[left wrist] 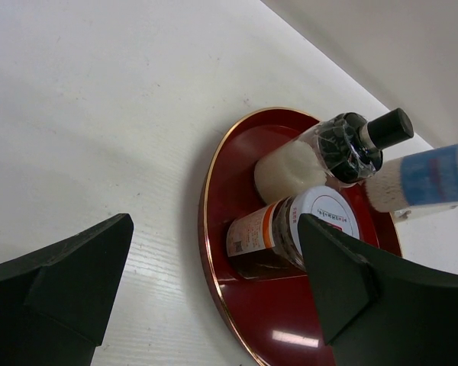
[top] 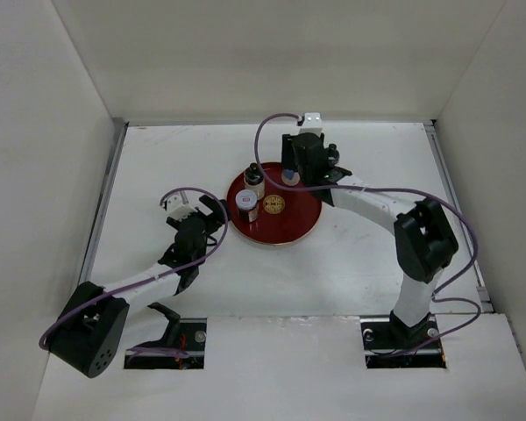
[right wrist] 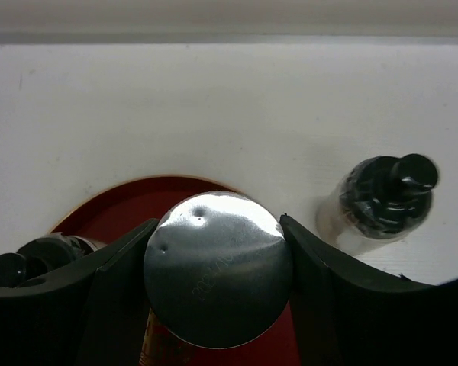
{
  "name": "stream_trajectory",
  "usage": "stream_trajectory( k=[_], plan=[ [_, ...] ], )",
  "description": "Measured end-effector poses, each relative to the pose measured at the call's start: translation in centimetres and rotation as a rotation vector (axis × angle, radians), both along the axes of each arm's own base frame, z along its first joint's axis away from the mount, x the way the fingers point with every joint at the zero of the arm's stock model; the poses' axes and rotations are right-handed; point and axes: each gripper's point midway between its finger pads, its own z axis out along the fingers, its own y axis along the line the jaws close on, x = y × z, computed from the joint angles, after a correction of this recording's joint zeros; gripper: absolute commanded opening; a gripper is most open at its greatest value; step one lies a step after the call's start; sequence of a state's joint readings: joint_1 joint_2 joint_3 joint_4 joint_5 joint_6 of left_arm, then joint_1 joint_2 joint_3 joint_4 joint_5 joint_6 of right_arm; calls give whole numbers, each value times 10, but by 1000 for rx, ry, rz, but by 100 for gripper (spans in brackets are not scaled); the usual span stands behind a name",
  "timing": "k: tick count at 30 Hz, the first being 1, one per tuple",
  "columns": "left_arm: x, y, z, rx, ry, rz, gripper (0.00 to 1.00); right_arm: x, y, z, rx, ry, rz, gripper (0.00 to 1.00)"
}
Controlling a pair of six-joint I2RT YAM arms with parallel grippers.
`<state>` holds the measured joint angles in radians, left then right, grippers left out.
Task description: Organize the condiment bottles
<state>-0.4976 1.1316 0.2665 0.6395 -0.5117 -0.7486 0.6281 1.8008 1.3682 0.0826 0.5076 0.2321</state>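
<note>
A round red tray [top: 289,224] lies mid-table. On it stand a pale bottle with a black cap [top: 252,178] and a stubby jar with a white lid [top: 246,203]; both show in the left wrist view, the bottle [left wrist: 343,149] and the jar [left wrist: 290,232]. My right gripper [top: 291,174] is shut on a second stubby jar with a silvery round lid [right wrist: 217,278] over the tray's back edge. Another black-capped bottle [top: 333,156] stands on the table off the tray's back right edge. My left gripper [top: 212,213] is open and empty at the tray's left rim [left wrist: 214,252].
White walls enclose the table on the left, back and right. A pale cylinder with a blue band [left wrist: 427,179] shows over the tray's far side in the left wrist view. The tray has a gold centre emblem [top: 274,205].
</note>
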Motion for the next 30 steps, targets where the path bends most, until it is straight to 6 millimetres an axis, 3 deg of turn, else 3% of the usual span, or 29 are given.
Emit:
stream_trajectory(
  k=[6,12,15,18,21,25,27,30],
  plan=[
    [0,-2,0,-3,1,-9,90,1,20,-52,-34,92,58,66],
    [-1,-4,-3,-8,11,-21,90,3,31,-45,4,61,75,95],
    [0,-4,-4,-9,12,-23,90,2,33,-39,19,53,90,99],
    [0,-4,-6,-8,20,-21,90,-3,29,-20,45,27,98,100],
    [1,-2,-6,-11,19,-17,90,-9,13,9,82,-21,84,100],
    [1,-3,-6,-17,20,-19,90,6,-37,45,135,-100,-19,100],
    [1,-3,-6,-19,20,-22,90,18,-66,46,136,-114,-93,100],
    [1,-3,-6,-23,22,-21,90,33,-101,25,108,-81,-185,100]
  ],
)
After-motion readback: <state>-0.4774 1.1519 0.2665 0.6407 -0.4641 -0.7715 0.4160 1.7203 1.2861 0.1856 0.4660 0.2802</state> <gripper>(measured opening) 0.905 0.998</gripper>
